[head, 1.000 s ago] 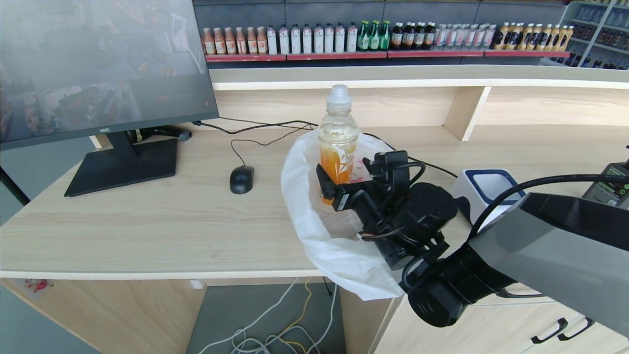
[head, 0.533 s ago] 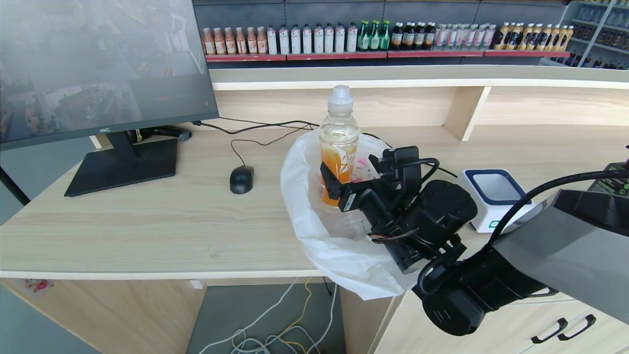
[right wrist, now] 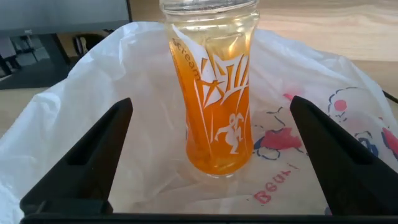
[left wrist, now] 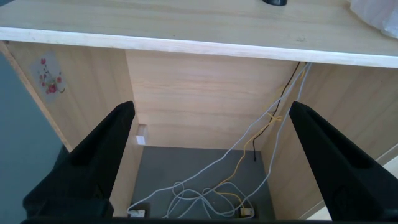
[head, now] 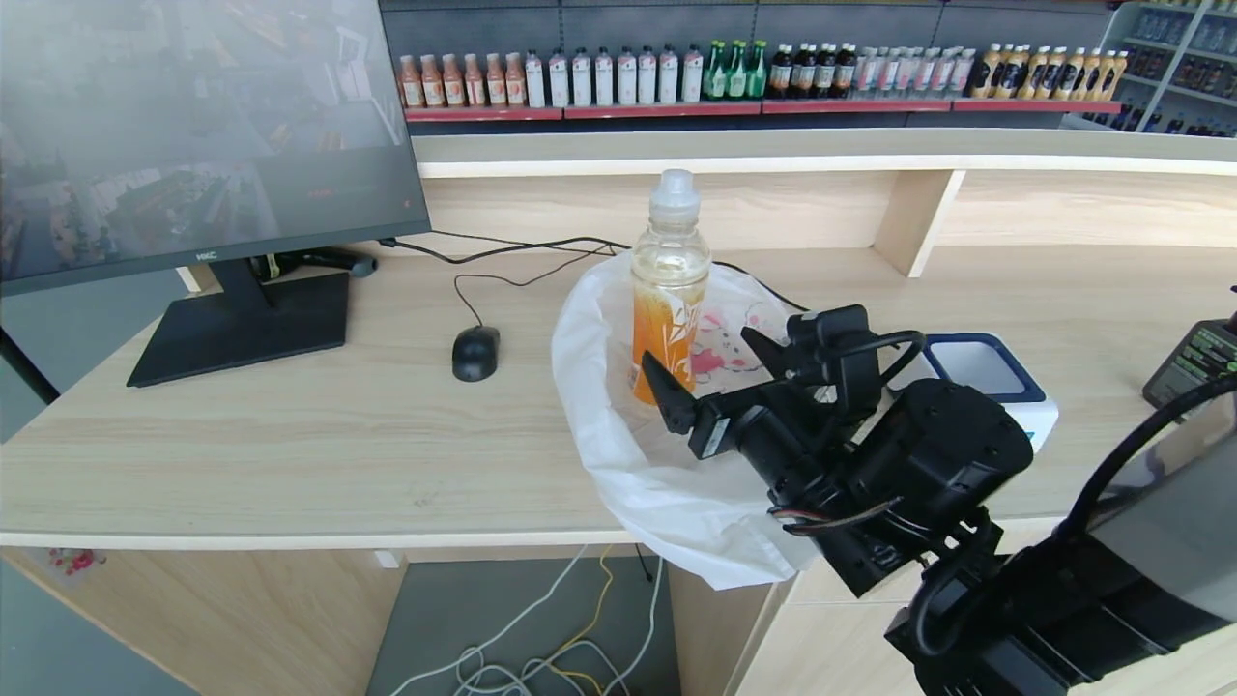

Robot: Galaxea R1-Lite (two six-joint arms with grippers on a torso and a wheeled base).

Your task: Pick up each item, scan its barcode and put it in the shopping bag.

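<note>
Bottle (head: 667, 290) stood upright inside the bag (head: 618, 454), mid counter (head: 290, 435), left of the scanner (head: 976, 372). R claw (head: 704, 356) gaped wide just near of it, not touching. L claw (left wrist: 211, 115) was open too, below the counter edge. Best move, prob.: pull R straight back w/o brushing bottle or bag, as the tall bottle could tip.

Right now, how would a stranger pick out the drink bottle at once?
On the wooden counter, right of the monitor, lies an open white shopping bag. The bottle stands upright in it: clear, white-capped, holding orange drink, apart from the bottle rows on the back shelf.
</note>
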